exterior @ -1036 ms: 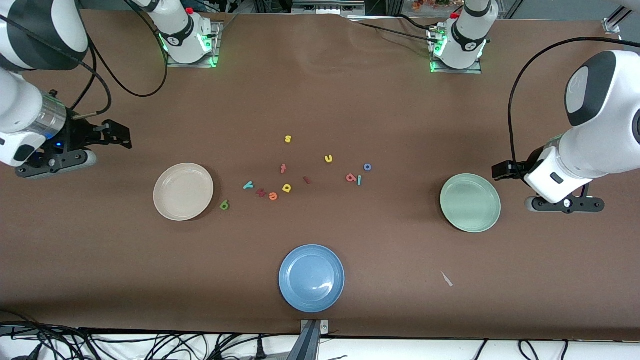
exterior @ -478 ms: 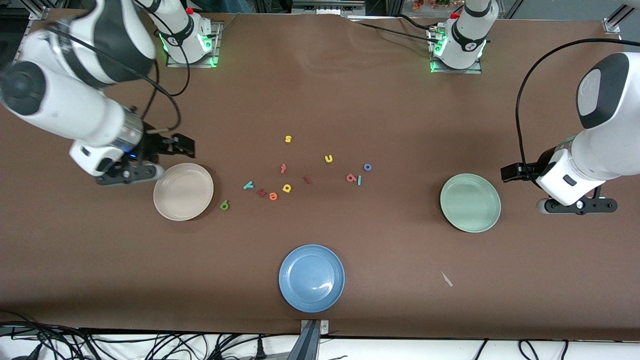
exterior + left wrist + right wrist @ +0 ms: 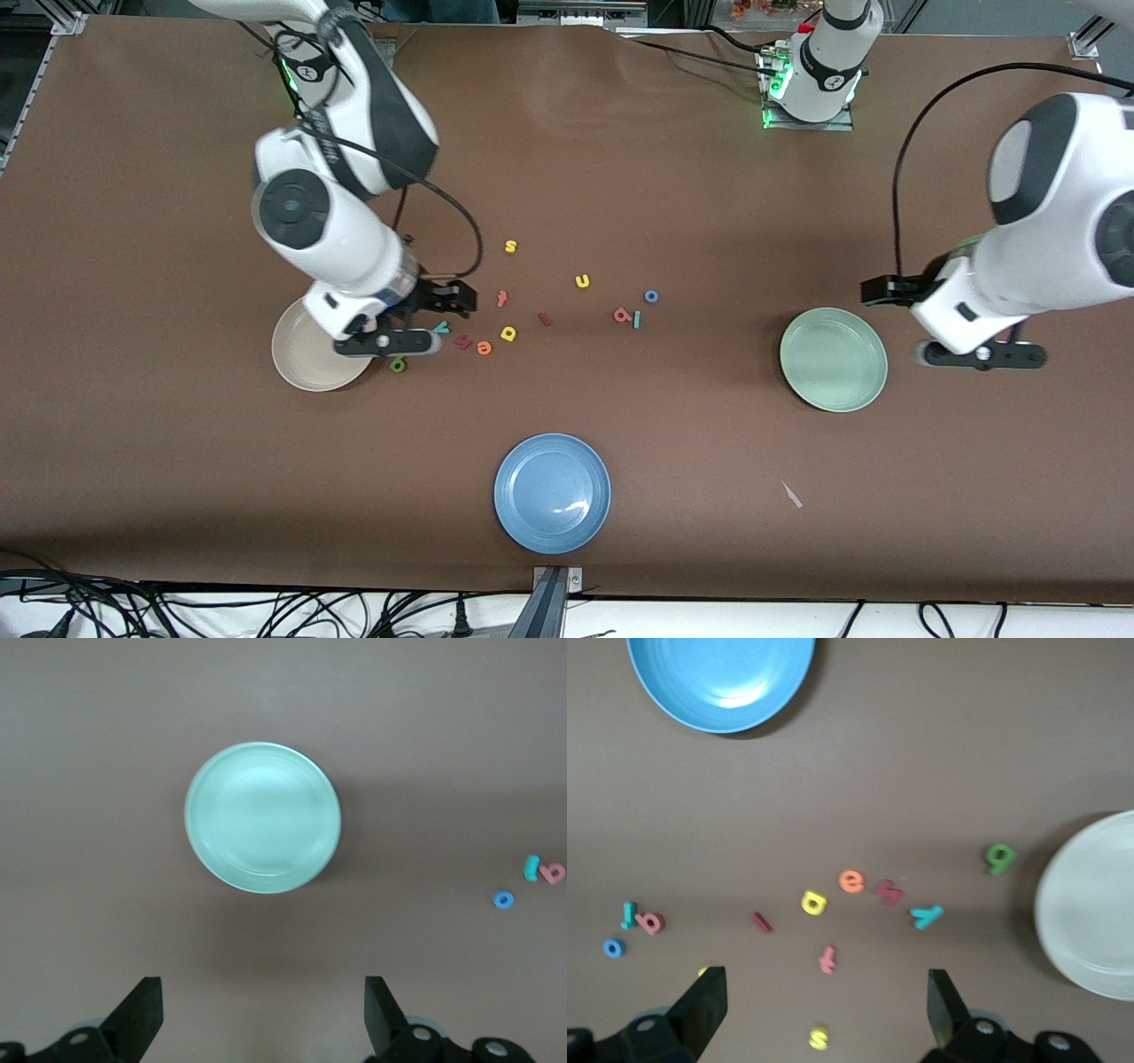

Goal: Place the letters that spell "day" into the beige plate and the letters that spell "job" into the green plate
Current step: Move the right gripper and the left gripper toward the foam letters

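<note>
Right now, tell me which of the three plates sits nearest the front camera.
The blue plate. It lies lowest in the front view, well below the letters, while the beige plate and the green plate sit farther back, toward either end of the table.

The only readable characters are the toy letters lying on the brown table [image 3: 797, 221], including a yellow "s" [image 3: 510, 246], a yellow "u" [image 3: 582, 282], a blue "o" [image 3: 651, 296] and an orange "e" [image 3: 484, 347]. No labels or brand marks can be read elsewhere.
</note>
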Motion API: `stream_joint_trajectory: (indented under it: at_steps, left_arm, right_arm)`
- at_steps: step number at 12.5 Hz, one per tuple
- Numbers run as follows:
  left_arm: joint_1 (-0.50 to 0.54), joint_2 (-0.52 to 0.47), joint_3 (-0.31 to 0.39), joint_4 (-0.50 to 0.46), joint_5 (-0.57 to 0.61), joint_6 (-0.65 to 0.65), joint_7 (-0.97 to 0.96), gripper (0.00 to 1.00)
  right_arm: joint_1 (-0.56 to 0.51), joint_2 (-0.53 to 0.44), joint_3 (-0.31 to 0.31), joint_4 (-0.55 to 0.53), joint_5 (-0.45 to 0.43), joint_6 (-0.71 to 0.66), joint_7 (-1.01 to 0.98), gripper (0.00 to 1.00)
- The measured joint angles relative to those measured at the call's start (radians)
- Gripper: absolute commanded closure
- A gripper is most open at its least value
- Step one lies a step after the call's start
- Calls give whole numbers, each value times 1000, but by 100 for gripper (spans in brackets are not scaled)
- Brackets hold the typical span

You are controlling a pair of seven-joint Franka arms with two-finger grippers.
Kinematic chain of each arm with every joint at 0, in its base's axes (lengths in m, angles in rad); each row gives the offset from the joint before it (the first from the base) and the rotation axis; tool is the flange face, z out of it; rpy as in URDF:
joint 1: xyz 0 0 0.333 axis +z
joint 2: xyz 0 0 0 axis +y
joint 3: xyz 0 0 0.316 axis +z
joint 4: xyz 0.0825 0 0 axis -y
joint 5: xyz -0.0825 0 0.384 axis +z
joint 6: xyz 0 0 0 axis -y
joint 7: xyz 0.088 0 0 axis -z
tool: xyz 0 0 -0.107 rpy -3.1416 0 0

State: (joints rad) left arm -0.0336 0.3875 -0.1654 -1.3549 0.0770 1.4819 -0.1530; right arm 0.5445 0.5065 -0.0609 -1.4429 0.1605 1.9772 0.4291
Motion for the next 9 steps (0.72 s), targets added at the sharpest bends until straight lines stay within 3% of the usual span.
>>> stream_joint_trajectory:
  at_steps: [3,5,9]
  left_arm:
    - [-50,33,-5,-17,-180,14,-84,0]
    - [-70,67,-9,-52,-232,113,-176,3]
    - [-184,91,-19,-274,-238,407,-320,4]
  right_arm:
    - [54,82,-1,6,-2,67,41,0]
    - [75,123,-1,8,-20,96,77,0]
    - [89,190,-2,10,-28,154,86,0]
